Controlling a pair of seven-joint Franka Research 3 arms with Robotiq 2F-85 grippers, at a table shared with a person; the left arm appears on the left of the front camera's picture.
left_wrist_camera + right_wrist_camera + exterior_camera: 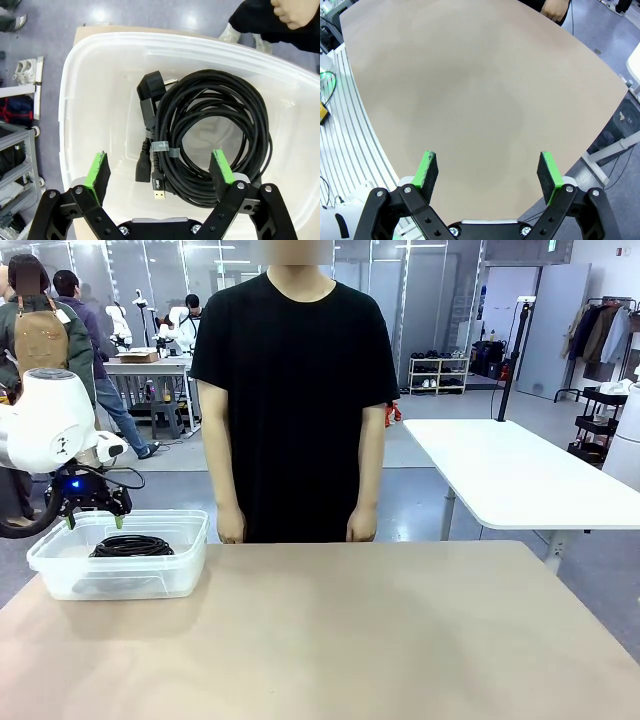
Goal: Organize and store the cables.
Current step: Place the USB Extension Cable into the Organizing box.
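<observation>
On my screens the cables (215, 130) are black coils, one bound with a grey tie (165, 148), and one connector tip (159, 194) is gold. The bin (90, 80) is translucent white plastic. The worktop (350, 640) is plain beige. Both the left claw (161, 172) and the right claw (489, 172) are black with bright green pads. The person's T-shirt (295, 390) is black.

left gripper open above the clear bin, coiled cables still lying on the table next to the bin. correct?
Not quite. The left gripper is open above the clear bin, but the coiled cables lie inside the bin, not on the table beside it. The left wrist view shows them on the bin's floor, plug ends included; the front view shows the coil within the bin's walls too.
</observation>
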